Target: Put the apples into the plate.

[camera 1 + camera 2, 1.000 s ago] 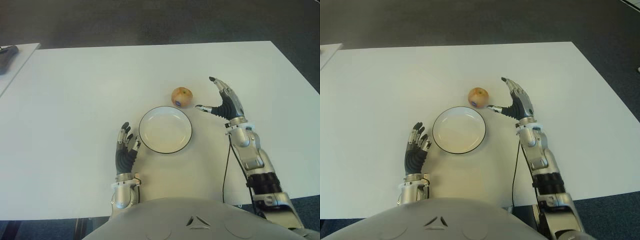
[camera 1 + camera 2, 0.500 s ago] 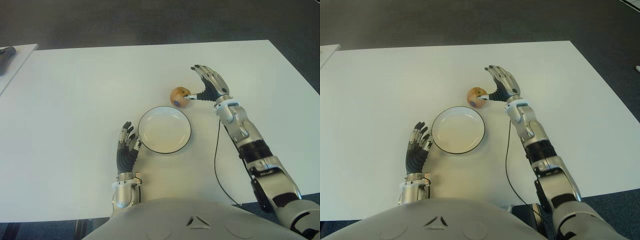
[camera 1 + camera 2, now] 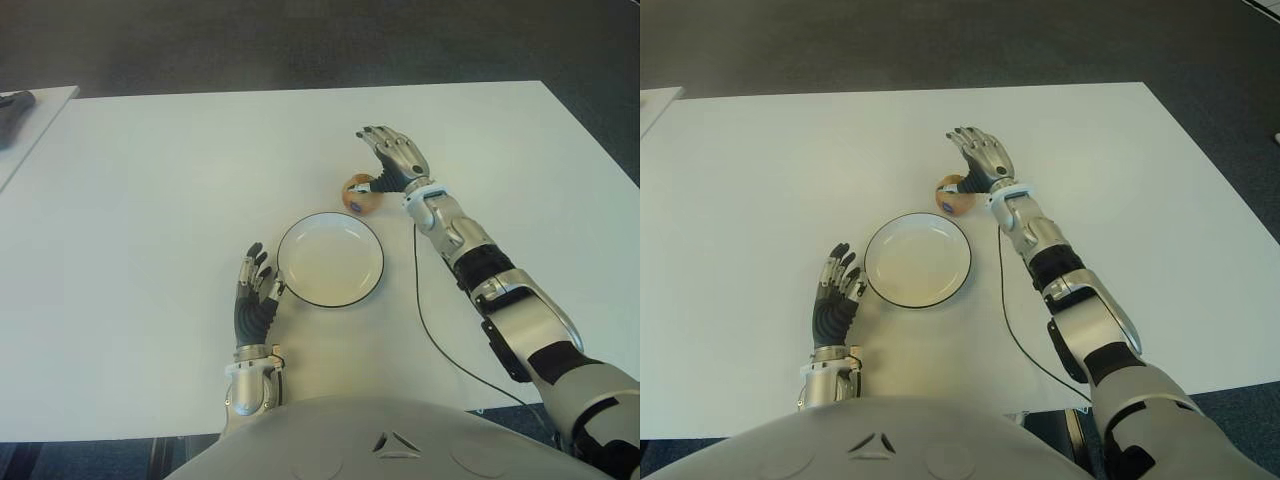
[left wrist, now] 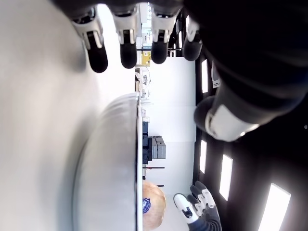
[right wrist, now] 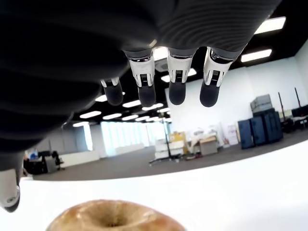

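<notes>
One yellow-red apple (image 3: 358,195) with a blue sticker sits on the white table (image 3: 150,200), just beyond the far right rim of the round white plate (image 3: 330,260). My right hand (image 3: 383,160) hovers over the apple with fingers (image 5: 175,91) stretched out, not closed; the apple (image 5: 113,216) shows under the palm in the right wrist view. The thumb reaches across over the apple's top. My left hand (image 3: 255,288) shows just left of the plate, fingers (image 4: 127,48) relaxed and holding nothing. The plate holds nothing.
A thin black cable (image 3: 430,320) trails on the table along my right arm. A second white surface with a dark object (image 3: 15,100) stands at the far left. The table's far edge meets dark floor (image 3: 300,40).
My right hand has swung left and forward, from beside the apple's right to over it. The apple, plate and left hand stay where they were.
</notes>
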